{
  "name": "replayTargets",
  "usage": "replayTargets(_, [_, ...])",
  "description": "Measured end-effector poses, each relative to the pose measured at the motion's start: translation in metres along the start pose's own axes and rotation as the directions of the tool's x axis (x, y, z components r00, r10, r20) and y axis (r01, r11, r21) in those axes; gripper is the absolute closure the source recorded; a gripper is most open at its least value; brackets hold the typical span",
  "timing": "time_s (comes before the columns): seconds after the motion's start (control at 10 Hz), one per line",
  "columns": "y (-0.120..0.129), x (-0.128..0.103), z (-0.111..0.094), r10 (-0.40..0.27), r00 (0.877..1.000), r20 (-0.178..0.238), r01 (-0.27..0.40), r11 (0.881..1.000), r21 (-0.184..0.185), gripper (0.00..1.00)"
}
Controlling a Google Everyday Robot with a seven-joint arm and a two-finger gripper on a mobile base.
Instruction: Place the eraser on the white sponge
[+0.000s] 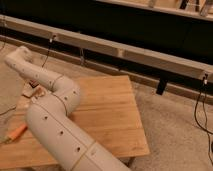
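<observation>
1. At the near left edge of the wooden tabletop [110, 115] lies an orange stick-shaped thing [18, 132].
2. Farther back on the left, the end effector [32, 90] sits low over the tabletop, mostly hidden behind the pale arm [55, 125]. Its fingers are together.
3. A small reddish and pale patch right at the end effector looks like the eraser [37, 92]. Whether it is clamped cannot be told.
4. The arm sweeps from near centre to far left.
5. To the right is grey floor [170, 125], with a long pale rail [150, 57] beyond it.
</observation>
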Motion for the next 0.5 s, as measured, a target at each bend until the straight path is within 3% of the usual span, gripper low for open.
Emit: replayTargets(0.5, [0.015, -0.004, 0.005, -0.032, 0.999, 0.003, 0.032, 0.999, -0.024, 1.0])
